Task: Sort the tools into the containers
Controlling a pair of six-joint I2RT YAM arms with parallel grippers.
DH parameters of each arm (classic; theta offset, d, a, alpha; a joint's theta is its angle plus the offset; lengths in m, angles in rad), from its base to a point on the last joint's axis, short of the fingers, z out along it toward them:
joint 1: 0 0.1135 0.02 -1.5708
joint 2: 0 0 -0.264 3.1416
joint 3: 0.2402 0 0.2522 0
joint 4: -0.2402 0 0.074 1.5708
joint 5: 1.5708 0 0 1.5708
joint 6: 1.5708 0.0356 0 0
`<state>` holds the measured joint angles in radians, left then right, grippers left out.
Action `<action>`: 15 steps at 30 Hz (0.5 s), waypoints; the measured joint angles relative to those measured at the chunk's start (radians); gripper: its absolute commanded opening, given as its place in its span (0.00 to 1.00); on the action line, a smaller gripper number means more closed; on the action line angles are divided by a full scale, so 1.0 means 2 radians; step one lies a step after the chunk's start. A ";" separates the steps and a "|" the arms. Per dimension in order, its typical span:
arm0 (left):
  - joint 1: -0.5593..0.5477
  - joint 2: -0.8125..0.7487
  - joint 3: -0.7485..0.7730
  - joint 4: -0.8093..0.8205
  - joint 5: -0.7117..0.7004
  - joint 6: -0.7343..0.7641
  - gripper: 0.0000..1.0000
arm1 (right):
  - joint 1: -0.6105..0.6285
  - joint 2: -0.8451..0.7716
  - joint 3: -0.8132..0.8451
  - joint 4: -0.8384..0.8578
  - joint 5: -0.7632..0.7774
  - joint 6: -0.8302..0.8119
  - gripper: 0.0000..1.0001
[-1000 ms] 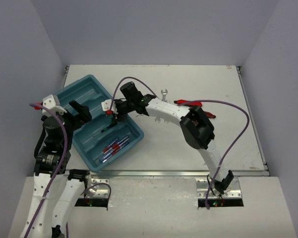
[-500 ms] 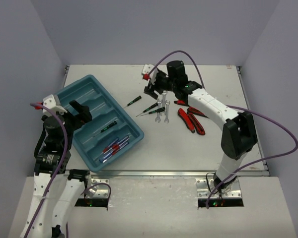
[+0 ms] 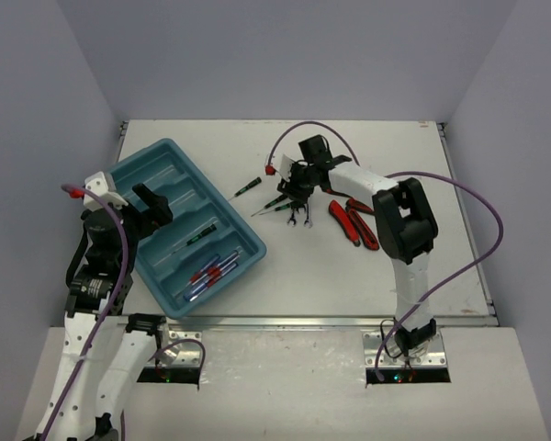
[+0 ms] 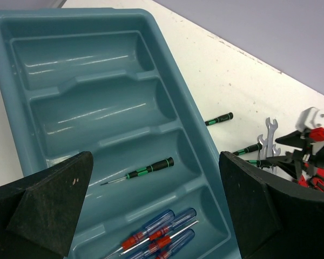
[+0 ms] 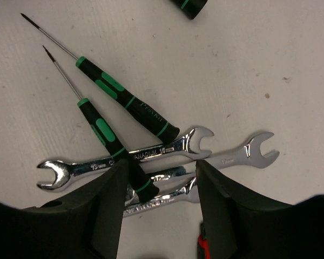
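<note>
The teal tray (image 3: 170,165) sits at the left of the table. One black-handled screwdriver (image 3: 199,236) lies in its third compartment, and blue-and-red screwdrivers (image 3: 209,274) lie in the nearest one. My left gripper (image 3: 147,207) hovers open and empty over the tray (image 4: 97,65). My right gripper (image 3: 297,191) is open, low over the tool pile. In the right wrist view its fingers (image 5: 108,216) straddle silver wrenches (image 5: 146,154) and the handle end of a black screwdriver (image 5: 105,135). A second black screwdriver (image 5: 127,102) lies beside it.
A third black screwdriver (image 3: 246,187) lies loose between the tray and the pile. Red utility knives lie right of the wrenches. The right arm's purple cable (image 3: 468,239) loops over the right side of the table.
My right gripper left the tray, where a black screwdriver now lies, swung to the back middle of the table, then came down over the wrenches and screwdrivers. The left arm barely moved.
</note>
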<state>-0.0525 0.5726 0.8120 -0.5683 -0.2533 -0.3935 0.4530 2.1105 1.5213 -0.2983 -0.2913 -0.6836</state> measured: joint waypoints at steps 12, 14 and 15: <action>0.000 0.006 0.000 0.001 0.002 0.000 1.00 | 0.000 0.037 0.014 -0.013 -0.012 -0.046 0.46; 0.000 0.006 0.000 0.001 0.002 0.000 1.00 | 0.000 0.036 0.014 -0.013 -0.013 -0.047 0.46; 0.000 0.006 0.000 0.001 0.002 0.000 1.00 | 0.000 0.036 0.014 -0.013 -0.013 -0.046 0.46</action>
<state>-0.0525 0.5854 0.8120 -0.5672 -0.2493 -0.3930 0.4530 2.1834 1.5490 -0.3246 -0.3180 -0.7761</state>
